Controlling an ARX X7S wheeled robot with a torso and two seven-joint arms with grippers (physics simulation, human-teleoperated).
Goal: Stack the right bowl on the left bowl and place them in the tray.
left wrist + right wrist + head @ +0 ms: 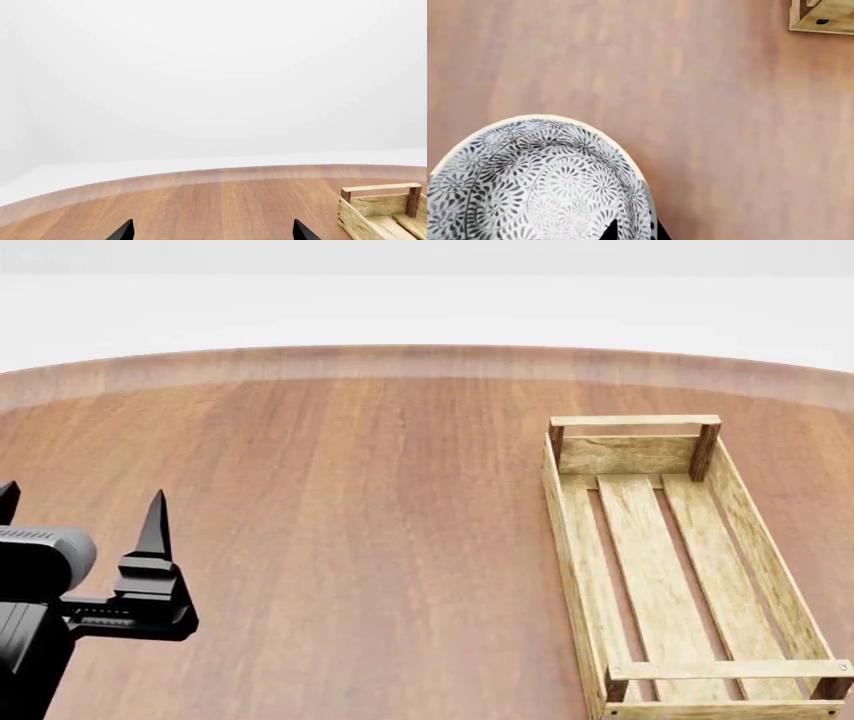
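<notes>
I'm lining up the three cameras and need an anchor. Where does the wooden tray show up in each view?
Head view: the tray fills the right side, lying lengthwise away from the robot, with nothing in it.
Left wrist view: only one end of it shows, at the lower right corner.
Right wrist view: just a corner shows, at the upper right edge.
Shared landmark: the wooden table, under the tray in all three.

Grey-and-white floral swirls across bowl [537, 182], lower left; pale wood tray [663, 570] at right on reddish-brown plank table [334, 540]; black gripper [80, 515].
</notes>
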